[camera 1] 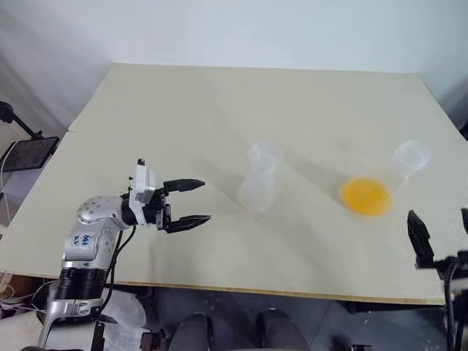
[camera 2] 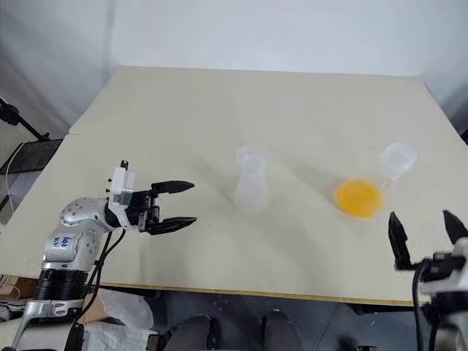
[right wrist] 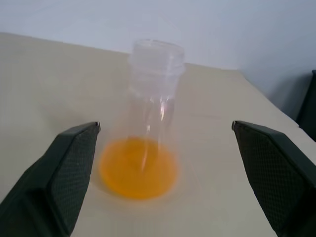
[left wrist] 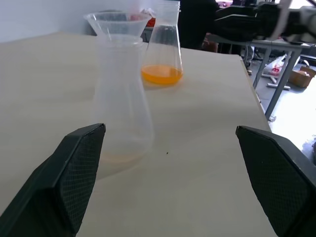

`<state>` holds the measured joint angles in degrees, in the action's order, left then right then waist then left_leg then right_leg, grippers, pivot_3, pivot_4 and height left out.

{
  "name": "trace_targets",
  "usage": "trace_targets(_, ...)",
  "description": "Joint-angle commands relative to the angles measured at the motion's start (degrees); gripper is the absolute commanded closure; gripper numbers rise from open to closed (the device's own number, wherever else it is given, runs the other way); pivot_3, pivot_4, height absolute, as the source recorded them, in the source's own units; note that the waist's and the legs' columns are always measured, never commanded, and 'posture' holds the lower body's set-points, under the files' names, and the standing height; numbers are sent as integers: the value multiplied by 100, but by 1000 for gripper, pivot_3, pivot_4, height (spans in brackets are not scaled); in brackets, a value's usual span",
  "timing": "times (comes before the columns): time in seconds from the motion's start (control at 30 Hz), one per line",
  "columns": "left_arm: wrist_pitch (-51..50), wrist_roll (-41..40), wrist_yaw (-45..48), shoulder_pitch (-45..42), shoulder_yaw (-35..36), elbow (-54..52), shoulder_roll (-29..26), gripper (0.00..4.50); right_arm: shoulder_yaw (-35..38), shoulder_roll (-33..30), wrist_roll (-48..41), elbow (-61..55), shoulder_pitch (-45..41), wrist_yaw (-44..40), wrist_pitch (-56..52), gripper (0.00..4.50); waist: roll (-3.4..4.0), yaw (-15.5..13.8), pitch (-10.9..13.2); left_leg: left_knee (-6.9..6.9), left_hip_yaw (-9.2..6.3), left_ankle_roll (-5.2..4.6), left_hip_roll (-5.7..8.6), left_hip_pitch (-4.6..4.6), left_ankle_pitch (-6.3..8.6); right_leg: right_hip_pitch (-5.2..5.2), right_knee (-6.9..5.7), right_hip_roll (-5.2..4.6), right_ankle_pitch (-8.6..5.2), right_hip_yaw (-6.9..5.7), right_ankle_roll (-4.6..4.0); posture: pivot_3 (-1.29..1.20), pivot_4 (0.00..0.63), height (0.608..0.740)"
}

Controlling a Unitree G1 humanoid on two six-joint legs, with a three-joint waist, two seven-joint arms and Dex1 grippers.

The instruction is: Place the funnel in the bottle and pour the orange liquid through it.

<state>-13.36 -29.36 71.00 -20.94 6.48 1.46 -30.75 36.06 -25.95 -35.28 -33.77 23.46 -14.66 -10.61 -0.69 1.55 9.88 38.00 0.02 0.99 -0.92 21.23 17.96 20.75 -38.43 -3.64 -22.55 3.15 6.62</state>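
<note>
On the middle of the pale matte table (camera 1: 183,110) stands the clear conical plastic bottle (camera 1: 260,183), with the small clear plastic funnel (left wrist: 117,20) seated in its neck, its stem hard to make out through the cloudy wall. Well off to the right stands a second clear flask (camera 1: 380,183), holding a shallow pool of translucent orange liquid (camera 1: 365,195). The left gripper (camera 1: 189,202) hovers beside the bottle with black fingers spread and empty; the right gripper (camera 2: 424,234), partly cut off, gapes before the flask.
</note>
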Motion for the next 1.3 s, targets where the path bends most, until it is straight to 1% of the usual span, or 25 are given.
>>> trace_targets(0.03,-82,-187,-136,125,148,-359,-113,6,175,-407,-274,258,-426,127,-617,0,0,-4,0,0,-4,-3,0,0,2,-2,2,0,0,-1,0,0,150,740)
trace_targets(0.13,-122,-211,-293,287,244,-528,-161,6,72,-765,-709,608,-1221,267,-1316,0,-1,11,1,1,-2,-7,-1,0,4,-11,23,0,0,0,0,0,150,740)
trace_targets(0.23,-187,-259,-335,477,264,-743,-208,6,-34,-994,-786,906,-1726,195,-1708,0,1,20,1,1,4,-9,-3,1,5,-13,36,1,1,4,1,0,150,740)
trace_targets(0.43,-347,-350,-483,673,312,-1050,-266,6,-150,-1082,-827,1457,-2614,168,-2068,0,2,0,1,-2,5,-12,-6,4,7,-12,45,1,1,5,1,0,150,740)
trace_targets(0.63,-440,-411,-591,767,315,-1215,-304,6,-398,-1121,-515,1810,-3018,-25,-2110,0,4,12,3,-3,6,-21,-3,6,12,-13,52,-3,2,5,4,0,150,740)
trace_targets(1.0,-436,-413,-690,682,259,-1210,-317,6,-518,-953,-316,2008,-3258,-194,-2014,0,5,15,4,-7,8,-21,-5,6,13,-12,59,-3,2,5,4,0,150,740)
trace_targets(1.1,-419,-401,-685,635,229,-1179,-311,0,-557,-881,-217,2054,-3311,-232,-1891,617,6,16,5,-9,7,-21,-5,7,13,-12,60,-3,2,5,4,0,150,740)
trace_targets(1.13,-412,-394,-685,611,219,-1157,-307,0,-570,-858,-210,2069,-3332,-257,-1863,890,6,16,5,-9,7,-21,-5,6,13,-12,61,-3,2,5,4,0,150,740)
trace_targets(1.23,-414,-394,-686,585,190,-1148,-295,0,-620,-716,-144,2047,-3361,-359,-1642,1902,6,21,5,-9,8,-21,-5,7,13,-12,62,-2,2,5,4,0,150,740)
trace_targets(1.27,-412,-394,-688,587,184,-1151,-292,0,-626,-673,-126,2031,-3362,-374,-1597,2052,6,23,5,-11,8,-20,-5,6,13,-12,62,-2,2,5,4,0,150,740)
trace_targets(1.3,-411,-391,-692,584,177,-1149,-290,0,-634,-639,-114,2012,-3362,-417,-1538,2056,7,25,6,-13,8,-20,-5,6,13,-11,64,-2,2,6,4,0,150,740)
